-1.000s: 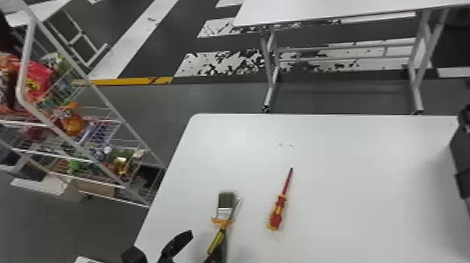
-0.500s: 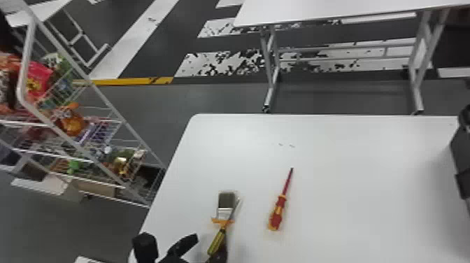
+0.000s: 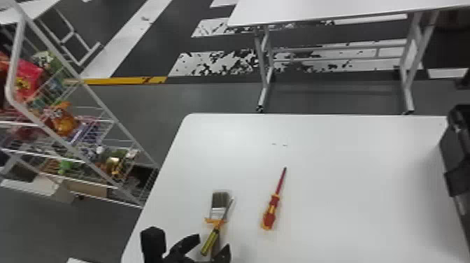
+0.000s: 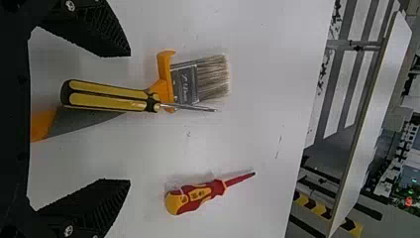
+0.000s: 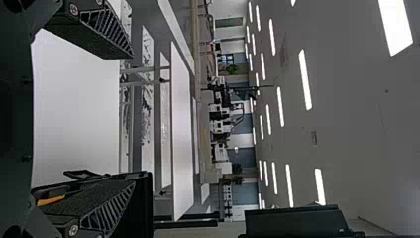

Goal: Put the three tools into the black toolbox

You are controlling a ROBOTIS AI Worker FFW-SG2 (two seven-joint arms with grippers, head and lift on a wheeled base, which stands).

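Note:
In the head view my left gripper [image 3: 212, 244] stands open at the bottom, around the handles of a paintbrush [image 3: 219, 204] and a yellow-black screwdriver [image 3: 210, 241] that lies across it. A red-yellow screwdriver [image 3: 272, 213] lies to their right. The black toolbox [image 3: 461, 150] stands at the table's right edge. In the left wrist view, the open left gripper [image 4: 130, 117] has the yellow-black screwdriver [image 4: 109, 96] between its spread fingers, with the brush bristles [image 4: 214, 77] beyond them. My right gripper [image 5: 132, 119] is open and holds nothing, beside the black toolbox [image 5: 144, 206].
The white table [image 3: 332, 168] carries the tools. A wire rack [image 3: 87, 122] with packaged goods stands left of it. Another white table [image 3: 314, 10] is farther back, across the floor.
My left gripper has moved a little to the right and forward, over the brush and yellow-black screwdriver. The tools have stayed where they were.

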